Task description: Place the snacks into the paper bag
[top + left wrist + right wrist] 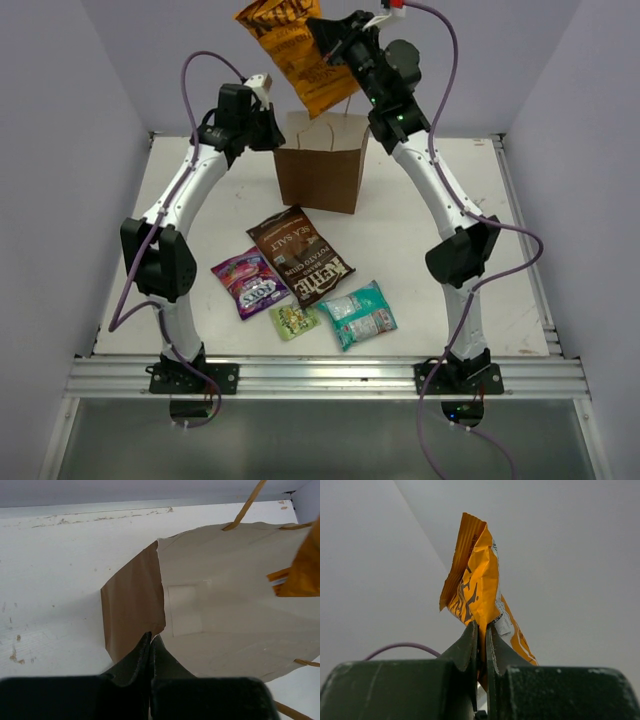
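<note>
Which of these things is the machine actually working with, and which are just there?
Part of the job: orange chip bag, paper bag, brown chip bag, purple candy packet, small green packet, teal packet.
Just there: table, metal rail.

Orange chip bag (295,50) with dark lettering; plain brown paper bag (322,170); white tabletop (430,230); dark brown chip bag (300,255), purple packet (250,283), green packet (294,321), teal packet (360,314).

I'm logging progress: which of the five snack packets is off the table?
The large orange chip bag, pinched by the right gripper above the paper bag; the other four lie flat on the table.
</note>
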Available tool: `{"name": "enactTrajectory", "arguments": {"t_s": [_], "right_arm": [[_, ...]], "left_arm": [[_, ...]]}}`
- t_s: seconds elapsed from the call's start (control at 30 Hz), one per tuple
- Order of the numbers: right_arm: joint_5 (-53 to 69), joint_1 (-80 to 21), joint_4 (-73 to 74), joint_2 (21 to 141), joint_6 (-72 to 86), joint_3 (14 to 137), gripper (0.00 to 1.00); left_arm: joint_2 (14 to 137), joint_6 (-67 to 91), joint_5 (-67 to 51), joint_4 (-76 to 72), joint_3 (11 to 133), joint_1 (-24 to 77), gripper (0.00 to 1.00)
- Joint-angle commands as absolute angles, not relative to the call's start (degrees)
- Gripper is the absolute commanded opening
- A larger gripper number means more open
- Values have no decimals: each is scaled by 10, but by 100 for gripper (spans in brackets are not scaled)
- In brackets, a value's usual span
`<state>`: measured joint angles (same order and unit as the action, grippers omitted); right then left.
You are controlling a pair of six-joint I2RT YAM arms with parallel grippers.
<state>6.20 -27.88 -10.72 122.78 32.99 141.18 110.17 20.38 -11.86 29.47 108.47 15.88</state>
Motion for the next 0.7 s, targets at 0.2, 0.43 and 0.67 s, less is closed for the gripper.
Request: {"name": "enactTrajectory", "arguments": {"t_s": [0.2, 0.43, 0.67], "right_arm": [[77, -284, -156, 1194, 352, 1363, 0], [84, -287, -211, 1185, 396, 1240, 0], [91, -295, -208, 1152, 385, 1145, 0]], "left_arm": [[1072, 202, -117, 296, 1050, 164, 0], [1082, 201, -120, 296, 1059, 164, 0], [1100, 201, -125, 298, 1083, 164, 0]]}}
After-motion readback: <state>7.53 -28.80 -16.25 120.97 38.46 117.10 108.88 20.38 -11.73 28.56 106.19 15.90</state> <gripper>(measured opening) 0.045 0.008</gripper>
